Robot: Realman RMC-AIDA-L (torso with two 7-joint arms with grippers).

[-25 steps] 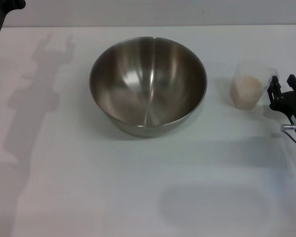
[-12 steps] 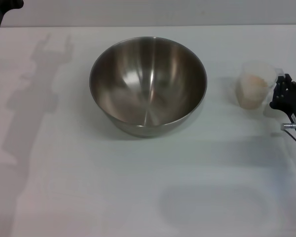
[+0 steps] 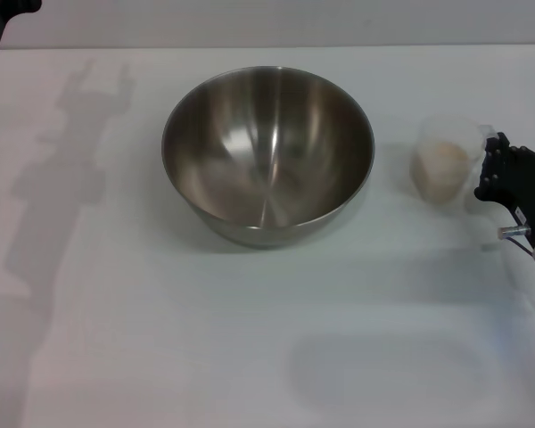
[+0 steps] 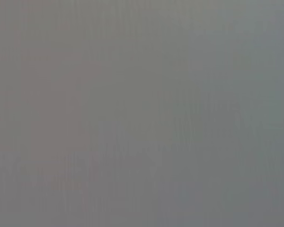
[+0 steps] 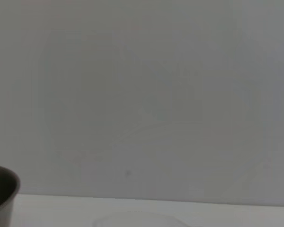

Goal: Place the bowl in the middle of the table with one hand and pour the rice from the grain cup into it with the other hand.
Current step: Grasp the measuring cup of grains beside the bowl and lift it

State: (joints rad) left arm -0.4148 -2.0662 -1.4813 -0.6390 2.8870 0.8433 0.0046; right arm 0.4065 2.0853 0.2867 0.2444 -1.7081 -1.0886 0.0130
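1. Reading from our left, the left end effector (image 3: 2, 27) sits parked at the tabletop's (image 3: 143, 339) far corner; its fingers we cannot tell.
2. The steel bowl (image 3: 267, 156) stands mid-tabletop, ready for pouring.
3. The right end effector (image 3: 492, 174) clasps the grain cup (image 3: 444, 160) of rice (image 3: 440, 165).

White worktop (image 3: 160, 357), shiny silver-grey steel bowl (image 3: 267, 152) w/ brushed inside, clear cloudy grain cup (image 3: 444, 160) w/ pale beige rice (image 3: 440, 169), black right gripper (image 3: 495, 174).
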